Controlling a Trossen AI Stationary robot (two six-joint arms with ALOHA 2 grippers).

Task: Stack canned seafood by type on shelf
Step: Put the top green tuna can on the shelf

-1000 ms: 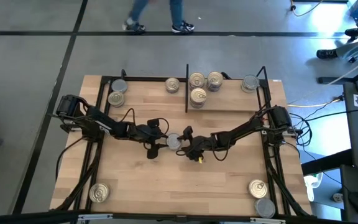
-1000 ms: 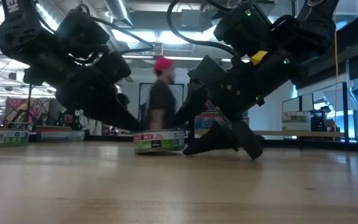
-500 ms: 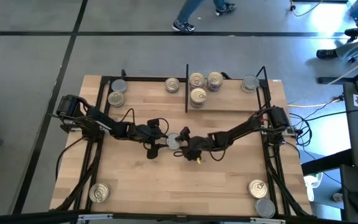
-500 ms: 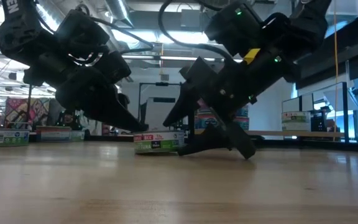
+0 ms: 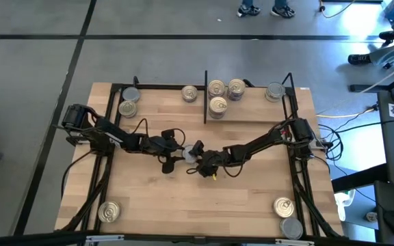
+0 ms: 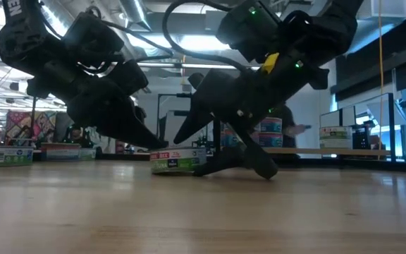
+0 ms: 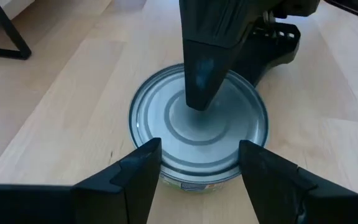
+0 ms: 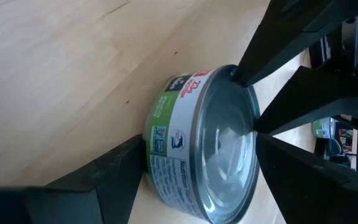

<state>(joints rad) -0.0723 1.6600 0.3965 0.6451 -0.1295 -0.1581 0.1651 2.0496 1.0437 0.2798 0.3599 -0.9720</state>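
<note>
The left gripper's fingers are closed on one grey-lidded tin [image 5: 189, 154], the right gripper's are spread around it; several tins already sit on the shelf [image 5: 252, 116], six others remain on the tabletop [image 5: 183, 198].

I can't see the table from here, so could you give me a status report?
Left gripper closed on one grey-lidded tin mid-table, right gripper open around it. Tin not lifted. Arms crowd each other.

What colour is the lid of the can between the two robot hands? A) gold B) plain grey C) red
B: the can between the left hand and the right hand has a plain grey ringed lid.
</note>
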